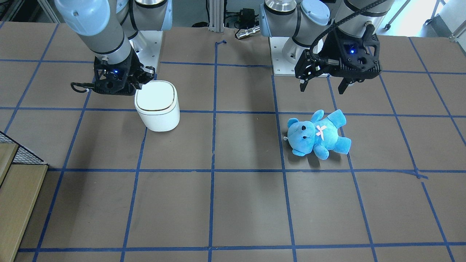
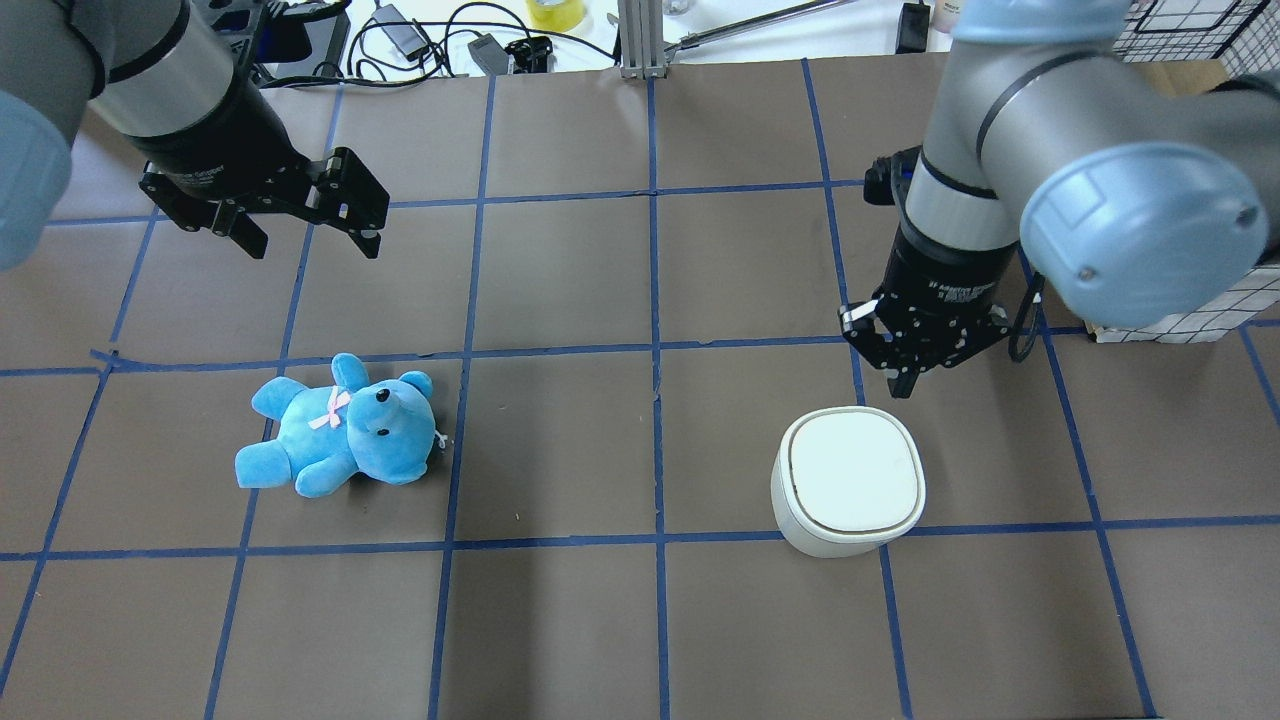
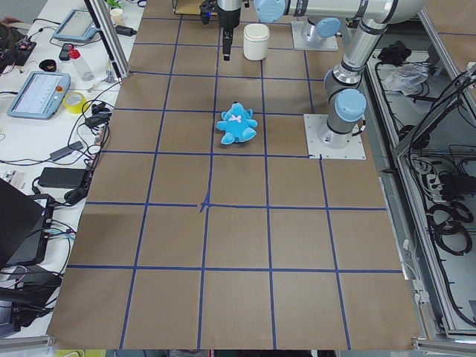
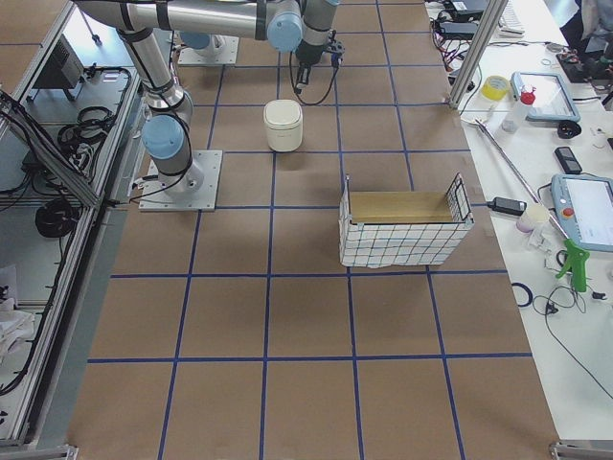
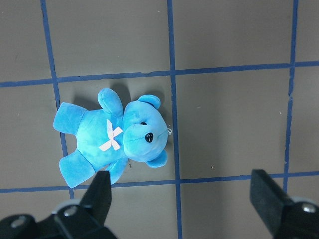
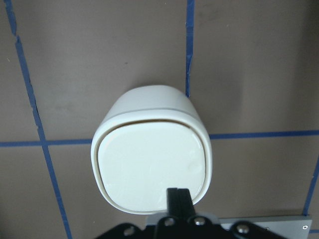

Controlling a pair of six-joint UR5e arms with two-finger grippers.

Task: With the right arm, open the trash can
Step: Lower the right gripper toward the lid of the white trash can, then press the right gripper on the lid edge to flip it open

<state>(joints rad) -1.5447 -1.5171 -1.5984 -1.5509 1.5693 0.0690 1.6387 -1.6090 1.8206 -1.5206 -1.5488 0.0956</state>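
The white trash can [image 2: 850, 480] stands upright on the table with its flat lid shut; it also shows in the front view [image 1: 157, 105] and the right wrist view [image 6: 152, 167]. My right gripper [image 2: 903, 385] is shut and empty, and its fingertips [image 6: 178, 195] hang over the lid's edge at one side. They do not touch the lid. My left gripper [image 2: 305, 235] is open and empty, held high above the table. It is well away from the can.
A blue teddy bear [image 2: 340, 425] lies on its back below the left gripper, seen in the left wrist view [image 5: 117, 137]. A wire basket [image 4: 402, 230] with a white checked liner stands to the right of the can. Blue tape lines grid the brown table.
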